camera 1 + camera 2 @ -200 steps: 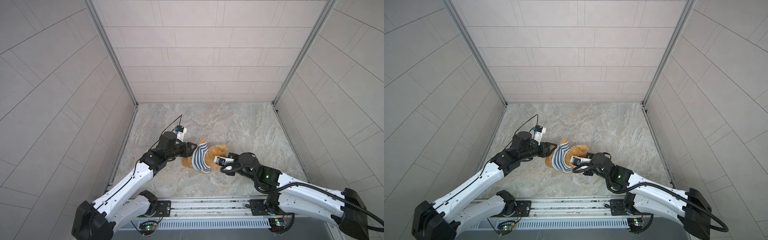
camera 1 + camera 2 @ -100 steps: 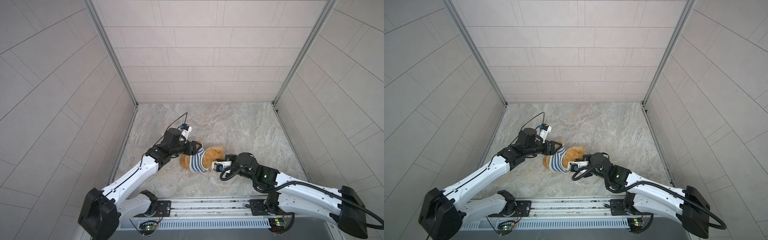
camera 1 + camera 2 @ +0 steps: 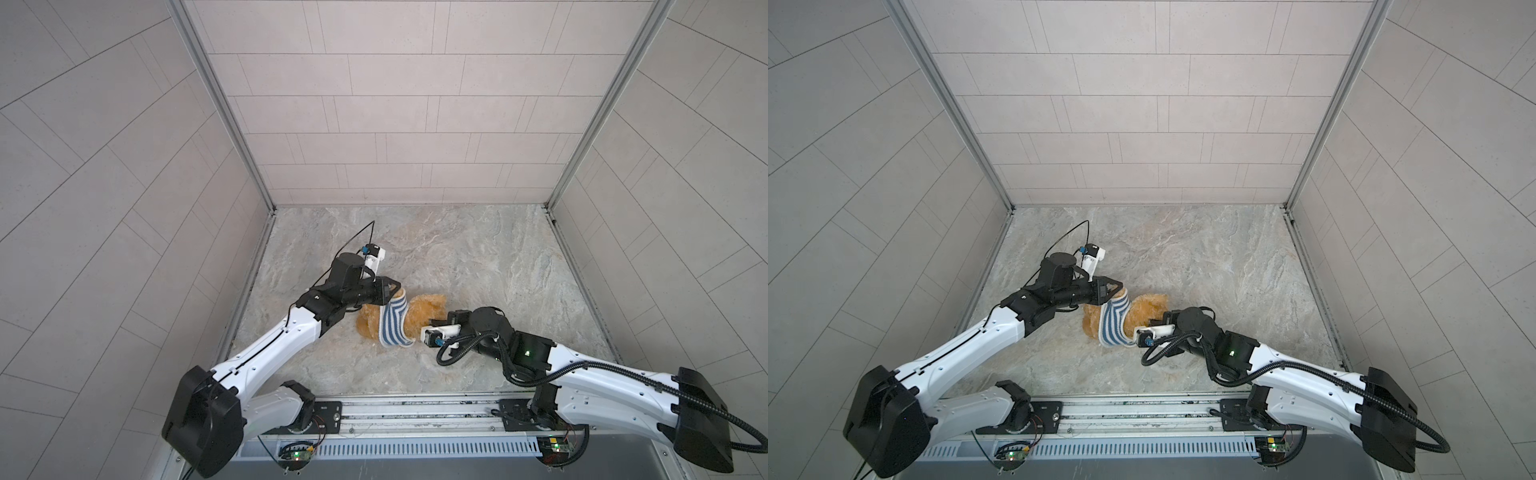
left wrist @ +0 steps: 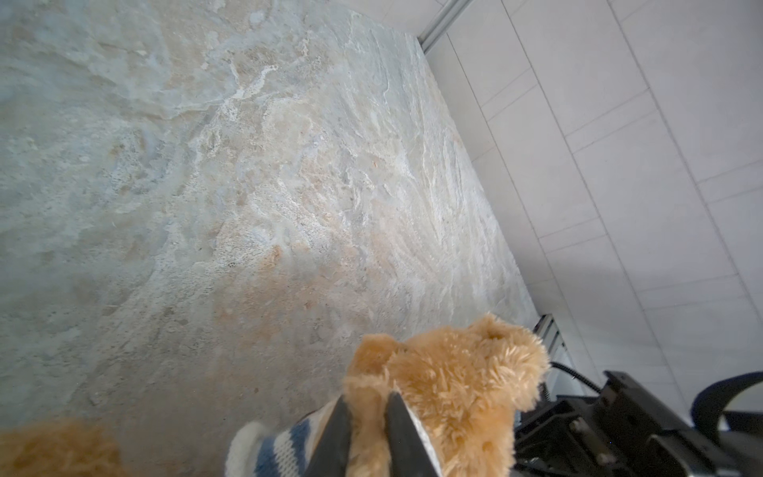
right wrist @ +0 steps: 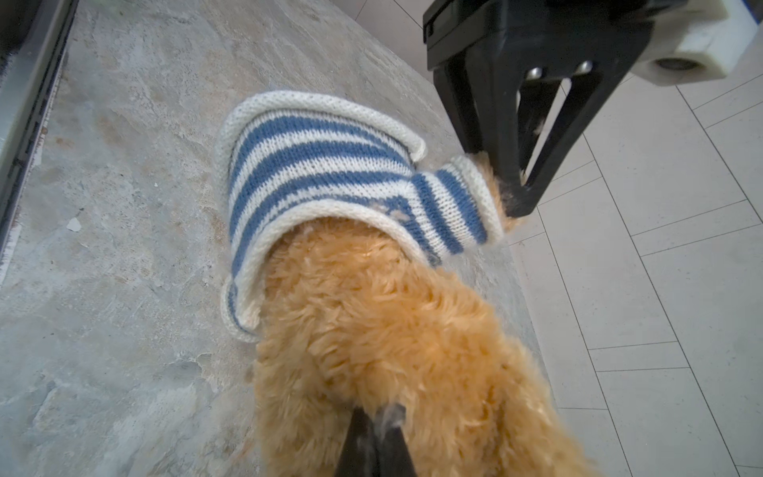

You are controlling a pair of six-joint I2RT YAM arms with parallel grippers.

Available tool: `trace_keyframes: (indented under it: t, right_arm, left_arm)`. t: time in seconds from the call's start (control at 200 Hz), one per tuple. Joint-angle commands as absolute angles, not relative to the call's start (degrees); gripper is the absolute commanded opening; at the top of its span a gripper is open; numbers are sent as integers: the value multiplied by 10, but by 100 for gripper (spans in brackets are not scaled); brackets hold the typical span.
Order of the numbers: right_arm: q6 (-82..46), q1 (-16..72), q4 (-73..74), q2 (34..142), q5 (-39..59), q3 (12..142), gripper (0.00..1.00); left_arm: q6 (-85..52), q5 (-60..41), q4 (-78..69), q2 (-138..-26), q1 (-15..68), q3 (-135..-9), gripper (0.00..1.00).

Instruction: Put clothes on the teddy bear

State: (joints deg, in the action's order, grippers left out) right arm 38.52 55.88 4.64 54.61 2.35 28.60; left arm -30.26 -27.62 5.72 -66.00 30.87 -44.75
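**A:** What carries the work?

**B:** The table (image 3: 478, 249), a stone-patterned slab with tiled walls on three sides. Both arms reach in from its front edge.

**A:** Location of the teddy bear (image 3: 426, 307)?

**B:** It lies on its side, a little left of the table's centre and nearer the front edge than the back. The striped shirt (image 3: 392, 328) sits around its middle, with fur showing past both openings. I cannot tell which end is the head.

**A:** Condition of the left gripper (image 3: 395, 286)?

**B:** Its jaws are drawn together on the bear. In the right wrist view they pinch the paw (image 5: 504, 197) where it pokes out of the sleeve (image 5: 450, 206).

**A:** And the right gripper (image 5: 377, 413)?

**B:** It is closed too, nipping fur at the end of the bear that points toward that arm.

**A:** Handling properties?

**B:** I judge the bear light, soft and compressible. It will sag and stretch between two grips rather than hold its shape. The pile is slippery, so a pinch on fur tips alone may pull free. The knit is elastic and likely to snag on the pile.

**A:** Recommended hold?

**B:** Take a limb or a firm fold of the stuffed body, not loose fur. Take the shirt by its rolled hem or its cuff.
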Motion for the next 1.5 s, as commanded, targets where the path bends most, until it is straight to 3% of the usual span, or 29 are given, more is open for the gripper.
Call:
trace_keyframes:
  t: [0.0, 0.09, 0.385, 0.666, 0.841, 1.091, 1.497]
  right_arm:
    - [369, 562, 72, 554, 11, 290, 7]
    - [348, 562, 64, 552, 0, 294, 18]
    - [237, 561, 76, 503, 0, 263, 43]
    - [0, 514, 69, 455, -41, 253, 49]
    - [-155, 413, 43, 461, 60, 267, 53]
    - [-221, 371, 14, 455, 74, 291, 67]
    - [-228, 351, 18, 462, 109, 287, 70]
  left_arm:
    - [-312, -262, 40, -637, 307, -451, 6]
    - [-315, -240, 45, -628, 302, -458, 0]
    - [-327, -134, 32, -648, 257, -518, 0]
    - [-341, -12, -62, -679, 264, -478, 0]
    - [-348, 32, -105, -680, 311, -439, 0]
    - [-377, 98, -124, -689, 408, -385, 0]
    - [-415, 135, -88, -596, 547, -266, 0]
